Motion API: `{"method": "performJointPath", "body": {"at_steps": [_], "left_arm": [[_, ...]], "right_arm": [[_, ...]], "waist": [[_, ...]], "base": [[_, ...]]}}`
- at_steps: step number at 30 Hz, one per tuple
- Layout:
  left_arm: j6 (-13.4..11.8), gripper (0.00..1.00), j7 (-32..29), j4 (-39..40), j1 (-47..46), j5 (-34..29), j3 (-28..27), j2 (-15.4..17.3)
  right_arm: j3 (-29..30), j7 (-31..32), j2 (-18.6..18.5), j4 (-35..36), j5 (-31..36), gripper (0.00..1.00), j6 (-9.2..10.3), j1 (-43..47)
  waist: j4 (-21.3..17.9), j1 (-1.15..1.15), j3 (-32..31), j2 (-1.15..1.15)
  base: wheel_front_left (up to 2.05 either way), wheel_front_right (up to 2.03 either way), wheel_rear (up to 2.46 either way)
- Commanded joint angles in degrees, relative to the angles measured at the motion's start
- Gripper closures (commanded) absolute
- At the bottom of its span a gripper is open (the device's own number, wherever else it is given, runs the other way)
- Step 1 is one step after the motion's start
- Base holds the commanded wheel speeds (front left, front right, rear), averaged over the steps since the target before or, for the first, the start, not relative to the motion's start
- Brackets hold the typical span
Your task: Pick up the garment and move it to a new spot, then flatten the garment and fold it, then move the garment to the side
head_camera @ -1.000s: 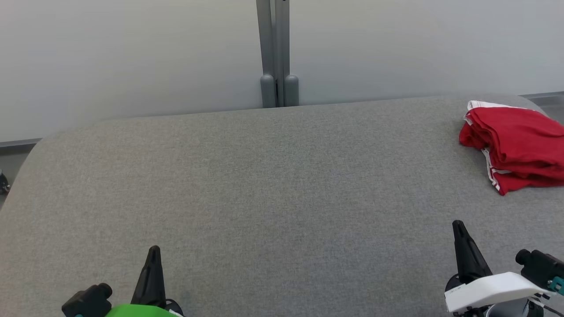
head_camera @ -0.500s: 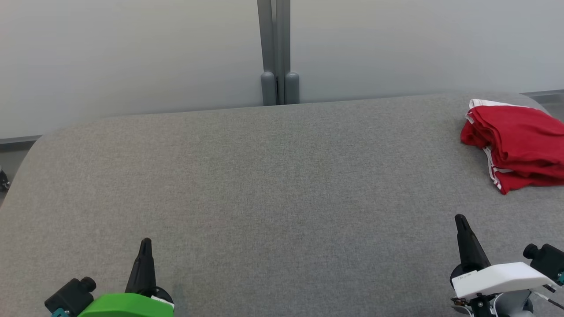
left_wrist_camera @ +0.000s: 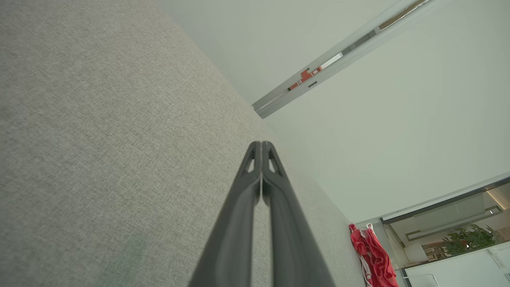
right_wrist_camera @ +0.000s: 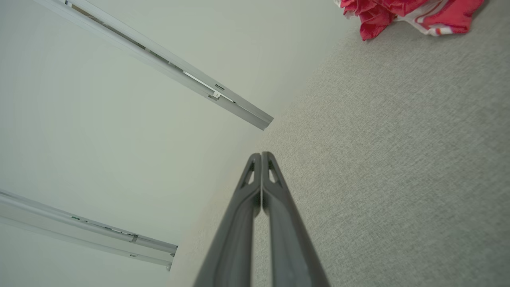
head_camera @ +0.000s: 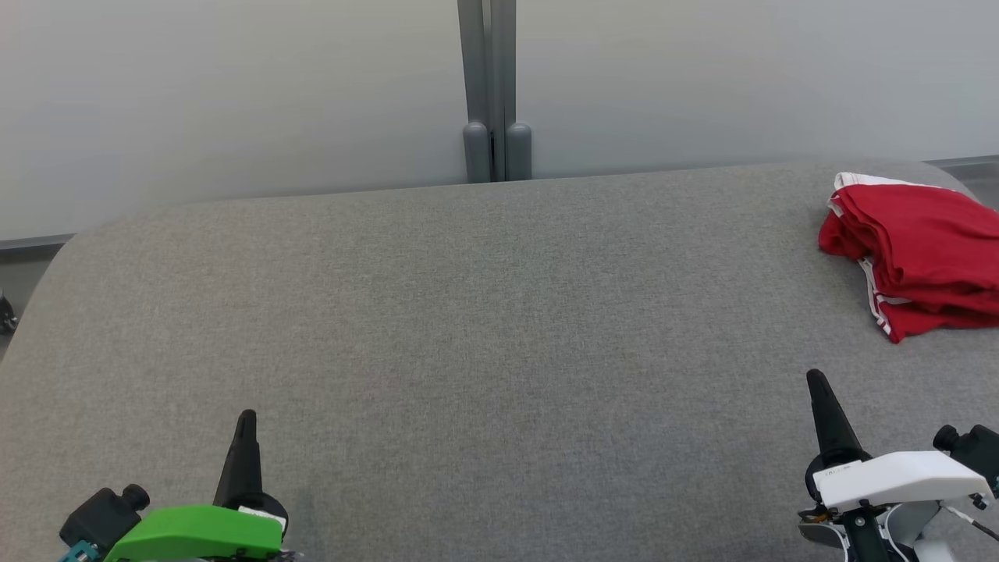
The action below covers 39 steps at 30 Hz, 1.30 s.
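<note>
We are logging folded red white-trimmed cloth garment [head_camera: 913, 250] lying at far-right end of grey fabric table [head_camera: 468, 312], trimmed edge running near-to-far. Long axis unclear, head view cropping it. Left wrist view showing green plant [left_wrist_camera: 470, 239] beyond. Both clenching empty: left gripper [left_wrist_camera: 261, 144], right gripper [right_wrist_camera: 261, 154].

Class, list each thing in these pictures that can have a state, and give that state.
red garment: loosely folded, lying on the grey surface, untouched by either gripper.
left gripper: jaws shut, empty.
right gripper: jaws shut, empty.
</note>
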State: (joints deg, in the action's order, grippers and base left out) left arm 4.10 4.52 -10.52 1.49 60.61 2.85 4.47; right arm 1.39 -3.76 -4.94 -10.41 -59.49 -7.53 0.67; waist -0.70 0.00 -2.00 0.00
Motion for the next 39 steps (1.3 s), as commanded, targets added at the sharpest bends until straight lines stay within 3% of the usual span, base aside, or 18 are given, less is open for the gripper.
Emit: {"method": "performJointPath", "body": {"at_steps": [1, 39], "left_arm": [[0.51, 1.0, -0.43, 0.3, -1.75, 1.71, -0.54, 0.55], [2.52, 1.0, -6.04, -2.07, -5.77, 22.34, -4.73, 0.42]], "right_arm": [[0.34, 0.45, -0.17, 0.28, -1.75, 1.0, 0.03, -1.48], [2.51, 6.11, 0.55, -2.19, -22.6, 1.0, 0.04, -5.17]], "waist": [[0.02, 0.0, 0.05, 0.0], [0.41, 0.0, 1.26, 0.0]], "base": [[0.0, 0.0, 0.0], [0.0, 0.0, 0.0]]}}
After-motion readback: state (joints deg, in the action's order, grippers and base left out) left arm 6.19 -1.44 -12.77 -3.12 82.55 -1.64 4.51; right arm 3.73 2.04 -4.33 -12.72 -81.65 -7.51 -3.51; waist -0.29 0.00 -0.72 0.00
